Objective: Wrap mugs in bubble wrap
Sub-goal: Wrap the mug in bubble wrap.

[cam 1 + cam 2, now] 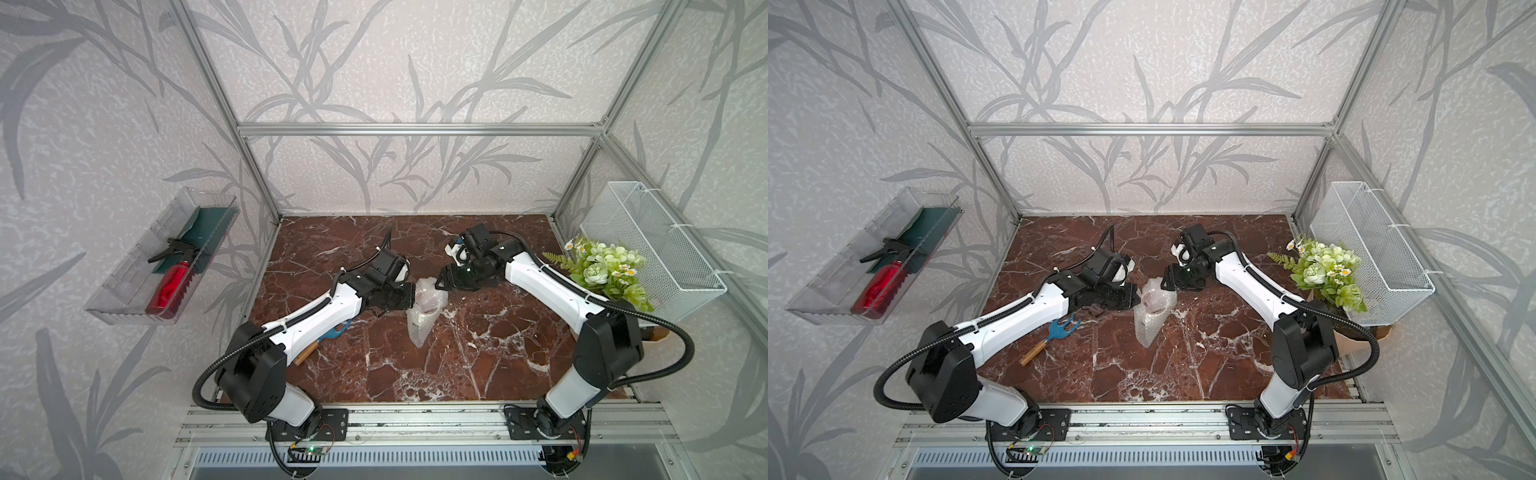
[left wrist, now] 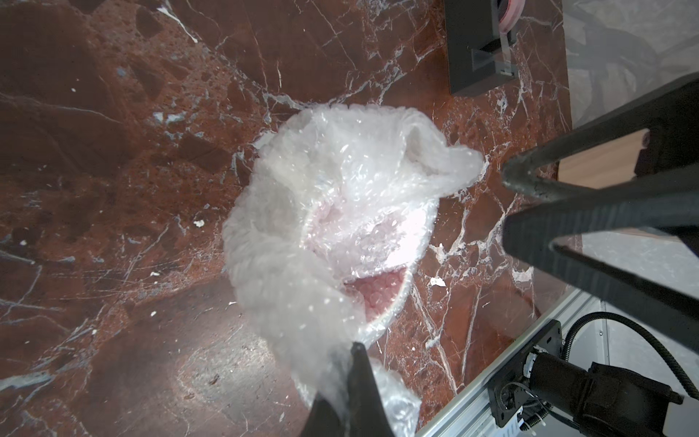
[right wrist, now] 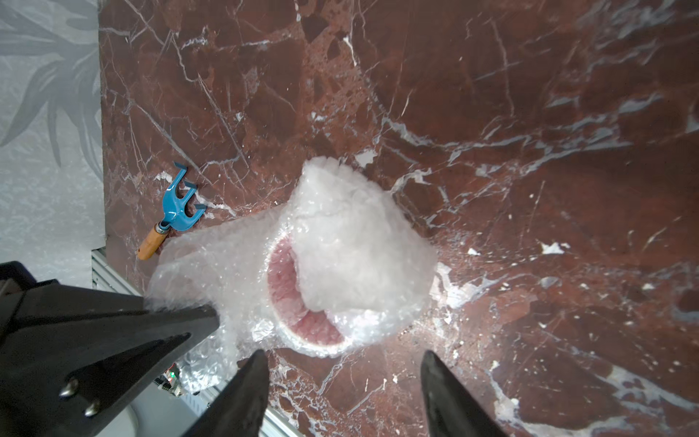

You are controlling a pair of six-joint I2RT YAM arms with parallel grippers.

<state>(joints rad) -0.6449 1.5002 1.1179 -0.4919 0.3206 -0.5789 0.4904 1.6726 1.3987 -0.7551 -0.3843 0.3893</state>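
Mug (image 3: 289,302) sat on the table (image 3: 529,113), loosely draped in bubble wrap (image 3: 359,242), looking breakable and slick; the soft, light sheet seemed best pinched at an edge. Left gripper (image 2: 353,359) clamped a fold; right gripper (image 3: 345,355) hung spread, empty.

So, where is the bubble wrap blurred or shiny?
Left wrist view: the clear, bubbled plastic wrap glitters with highlights and blurs near the lens. Right wrist view: its fold is blurred white. Both top views: the wrap is small but sharp.
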